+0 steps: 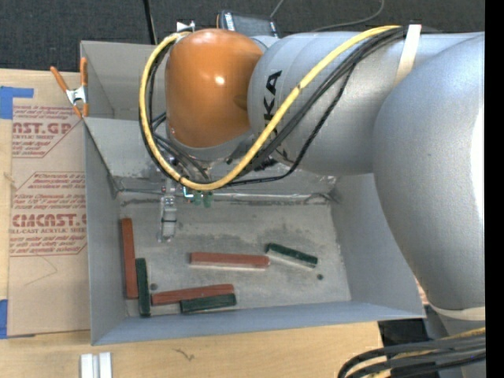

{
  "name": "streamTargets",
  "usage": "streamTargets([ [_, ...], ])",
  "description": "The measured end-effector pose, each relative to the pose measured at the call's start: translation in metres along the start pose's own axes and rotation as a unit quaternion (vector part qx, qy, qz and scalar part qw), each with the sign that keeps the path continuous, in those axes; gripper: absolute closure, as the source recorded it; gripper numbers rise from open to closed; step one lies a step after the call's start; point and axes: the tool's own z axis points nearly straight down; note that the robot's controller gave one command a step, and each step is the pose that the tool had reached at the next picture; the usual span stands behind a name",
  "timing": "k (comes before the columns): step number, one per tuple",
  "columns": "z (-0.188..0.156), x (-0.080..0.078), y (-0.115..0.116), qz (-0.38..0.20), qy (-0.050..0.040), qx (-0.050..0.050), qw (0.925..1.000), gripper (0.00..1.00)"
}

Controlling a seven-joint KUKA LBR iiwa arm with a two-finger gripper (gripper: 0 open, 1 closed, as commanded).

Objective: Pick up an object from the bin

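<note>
I take the middle red-brown bar (228, 261) as my mark. It lies flat and nearly level on the floor of the grey bin (106, 235).

My claw (168, 219) hangs up and to the left of that bar's left end, clear of it and over bare floor near the back wall. I cannot tell whether it stands wide or narrow. My orange cover (213, 85) sits above it, with a yellow cable (236, 172) looping round and under the cover.

The thing nearest my claw is another red-brown bar, the long left bar (127, 258). It lies well left of my mark, along the bin's left wall, with its far end just below and left of the claw. A dark green bar (142, 286) lies just beside it on the mark's side, running the same way but set nearer the front wall.

Below my mark, near the front wall, lies a front red-brown bar (193, 294). A front green bar (209, 304) is close against its right half.

Off my mark's right end is a tilted green bar (291, 254), slanting down to the right. Its near end is just beside the mark. A small dark speck (319, 276) lies a little beyond it.
</note>
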Motion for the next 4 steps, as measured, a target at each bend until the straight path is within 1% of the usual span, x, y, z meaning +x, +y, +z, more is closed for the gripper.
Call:
streamTargets([
  [1, 0.07, 0.057, -0.078, -0.002, 0.0026, 0.003, 1.0, 0.0],
  [2, 0.139, 0.014, -0.114, -0.164, -0.0019, 0.001, 0.9864, 0.0],
  [3, 0.137, 0.013, -0.112, -0.165, -0.0034, 0.0, 0.9863, 1.0],
  [4, 0.002, 0.067, -0.109, -0.334, -0.0061, 0.001, 0.9425, 1.0],
])
